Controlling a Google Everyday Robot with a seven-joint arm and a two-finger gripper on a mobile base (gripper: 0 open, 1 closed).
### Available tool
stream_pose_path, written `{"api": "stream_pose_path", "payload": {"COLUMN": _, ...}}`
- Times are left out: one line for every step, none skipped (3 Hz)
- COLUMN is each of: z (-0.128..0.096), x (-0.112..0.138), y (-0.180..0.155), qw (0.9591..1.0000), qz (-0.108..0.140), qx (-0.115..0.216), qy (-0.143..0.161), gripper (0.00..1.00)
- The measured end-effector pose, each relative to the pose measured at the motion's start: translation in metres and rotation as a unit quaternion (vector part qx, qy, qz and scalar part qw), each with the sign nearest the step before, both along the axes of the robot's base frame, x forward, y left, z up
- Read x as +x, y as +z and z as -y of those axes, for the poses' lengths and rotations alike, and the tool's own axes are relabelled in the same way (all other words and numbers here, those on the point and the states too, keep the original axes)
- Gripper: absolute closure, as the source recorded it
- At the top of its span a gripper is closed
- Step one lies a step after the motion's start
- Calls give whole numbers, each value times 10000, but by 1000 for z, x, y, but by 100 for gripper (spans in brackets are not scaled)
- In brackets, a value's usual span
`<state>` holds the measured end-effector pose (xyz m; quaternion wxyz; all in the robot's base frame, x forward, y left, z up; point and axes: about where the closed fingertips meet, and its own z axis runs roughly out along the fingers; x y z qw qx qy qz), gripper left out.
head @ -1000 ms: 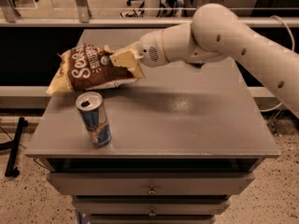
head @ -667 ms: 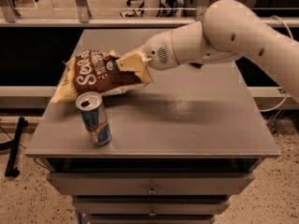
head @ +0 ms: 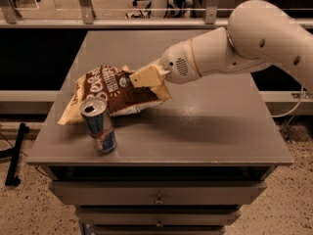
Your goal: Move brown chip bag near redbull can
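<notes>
While the gripper's (head: pixel 149 85) fingers (head: pixel 145 76) pinch the brown chip bag (head: pixel 108 89), redbull can (head: pixel 99 127) stands alongside.

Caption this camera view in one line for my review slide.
Gripper clamps one end of the brown chip bag, holding it just behind the upright redbull can near the front edge of the table.

Plastic-looking pincer (head: pixel 148 84) on crinkly bag (head: pixel 105 89); shiny metal can (head: pixel 100 130).

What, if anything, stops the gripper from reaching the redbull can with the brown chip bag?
Likely nothing, so yes: the gripper, fingers shut on the brown chip bag, is just behind the redbull can, with no other thing between them.
</notes>
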<state>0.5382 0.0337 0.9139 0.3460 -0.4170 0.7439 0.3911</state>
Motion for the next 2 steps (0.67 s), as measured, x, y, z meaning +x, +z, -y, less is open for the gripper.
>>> {"api": "stream_pose_path", "payload": {"z": 2, "x": -12, "y": -10, "qw": 9998, "qz": -183, "qx": 27, "qy": -8, "gripper": 100}}
{"api": "stream_pose_path", "payload": {"z": -3, "x": -18, "y": -19, "qw": 9995, "qz": -307, "qx": 112, "qy": -10, "gripper": 100}}
